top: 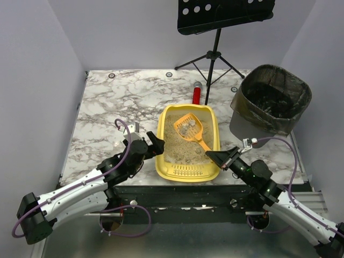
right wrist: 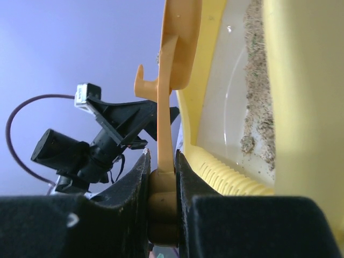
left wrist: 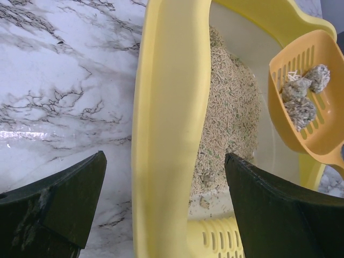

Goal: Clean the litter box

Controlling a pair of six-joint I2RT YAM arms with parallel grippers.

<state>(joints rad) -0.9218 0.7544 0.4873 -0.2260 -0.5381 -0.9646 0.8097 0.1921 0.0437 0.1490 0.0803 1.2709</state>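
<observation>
The litter box (top: 188,172) sits on the marble table (top: 107,118) near its front edge and about midway across, with its ridged lip toward me and its long sides running away from me. Beige litter (top: 174,145) covers most of its floor. In the left wrist view the grains (left wrist: 226,118) heap toward the left wall (left wrist: 166,134), and a bare pale strip of floor shows along the far side.

The orange slotted scoop (top: 193,131) is over the far half of the box with a few grey clumps (top: 186,126) lying in its head. The same clumps (left wrist: 301,94) sit on the scoop's slots (left wrist: 317,129) in the left wrist view. I cannot tell whether the head touches the litter. The handle slants back toward the box's near right corner.

My right gripper (top: 212,155) is clamped on the end of that handle. From its own camera, the two fingers (right wrist: 161,161) press both sides of the thin orange handle (right wrist: 166,80), and the box's yellow wall (right wrist: 301,97) is just beside them.

My left gripper (top: 157,144) is spread wide at the box's left wall. Its jaws (left wrist: 166,188) straddle the rim, one finger (left wrist: 70,199) outside over the marble and the other inside over the litter, neither pressing on the plastic.

A red cylinder (top: 196,95) lies just behind the box. A black mesh bin (top: 250,86) with a dark liner stands at the far right. A black music stand (top: 217,16) rises from the back of the table.
</observation>
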